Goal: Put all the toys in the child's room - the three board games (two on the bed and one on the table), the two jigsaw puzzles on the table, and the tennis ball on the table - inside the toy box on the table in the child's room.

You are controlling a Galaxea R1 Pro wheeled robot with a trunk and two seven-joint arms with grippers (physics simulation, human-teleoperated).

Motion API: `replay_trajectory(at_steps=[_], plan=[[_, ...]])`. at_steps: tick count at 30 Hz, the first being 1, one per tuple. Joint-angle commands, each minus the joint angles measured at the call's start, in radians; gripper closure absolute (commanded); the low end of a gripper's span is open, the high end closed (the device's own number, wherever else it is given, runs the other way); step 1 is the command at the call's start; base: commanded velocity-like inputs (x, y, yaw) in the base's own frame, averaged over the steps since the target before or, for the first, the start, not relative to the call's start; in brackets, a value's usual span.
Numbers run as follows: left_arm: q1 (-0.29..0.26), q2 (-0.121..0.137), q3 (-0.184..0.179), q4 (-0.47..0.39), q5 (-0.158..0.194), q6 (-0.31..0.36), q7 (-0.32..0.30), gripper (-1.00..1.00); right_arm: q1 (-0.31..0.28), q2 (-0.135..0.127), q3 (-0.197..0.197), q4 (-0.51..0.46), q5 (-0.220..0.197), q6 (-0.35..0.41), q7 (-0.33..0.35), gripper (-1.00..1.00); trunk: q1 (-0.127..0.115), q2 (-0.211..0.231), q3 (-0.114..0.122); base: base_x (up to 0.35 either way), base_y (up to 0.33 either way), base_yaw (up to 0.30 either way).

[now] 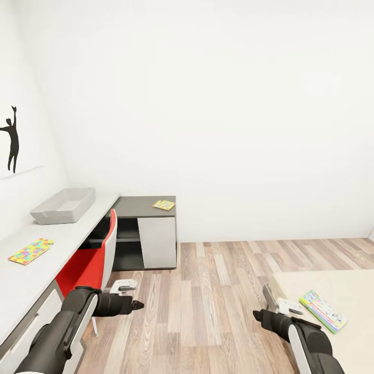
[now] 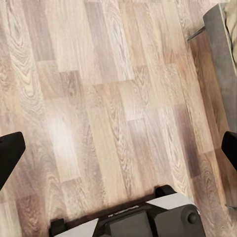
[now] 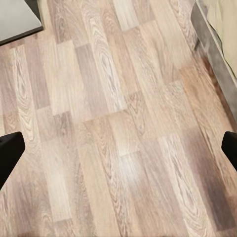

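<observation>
The light grey toy box (image 1: 63, 205) stands on the long white table (image 1: 31, 275) at the left, by the wall. A jigsaw puzzle (image 1: 31, 251) lies flat on the table, nearer to me than the box. A second small flat piece in yellow and mixed colours (image 1: 164, 204) rests on the lower dark grey unit. On the beige bed (image 1: 332, 291) at lower right lies a board game (image 1: 323, 310) with a green edge. My left gripper (image 1: 138, 305) (image 2: 120, 150) and right gripper (image 1: 257, 314) (image 3: 120, 148) both hang open and empty over the wood floor.
A red and white chair (image 1: 88, 265) is tucked under the table right beside my left arm. The bed's grey frame (image 2: 219, 49) (image 3: 217, 49) borders the plank floor. My own base (image 2: 143, 217) is below the left gripper. A black figure decal (image 1: 11, 140) marks the left wall.
</observation>
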Motion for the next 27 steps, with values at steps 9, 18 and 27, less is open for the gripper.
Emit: replay_trajectory(at_steps=[9, 18, 27], plan=[[0.001, 0.005, 0.049, -0.008, -0.002, 0.000, -0.011, -1.00, 0.000, 0.002, 0.002, -0.002, -0.004, 0.000, 0.001, -1.00, 0.000, -0.001, 0.000, 0.116, 0.014, 0.000], [0.000, -0.003, 0.054, -0.007, -0.007, -0.002, -0.008, -1.00, 0.000, 0.003, 0.007, 0.006, -0.004, -0.003, 0.002, -1.00, 0.000, -0.001, 0.000, 0.211, 0.036, 0.000], [0.000, -0.003, 0.056, -0.026, -0.008, -0.001, -0.012, -1.00, 0.000, 0.003, 0.012, 0.006, -0.004, -0.028, 0.002, -1.00, 0.000, -0.001, 0.000, 0.098, 0.001, 0.000]])
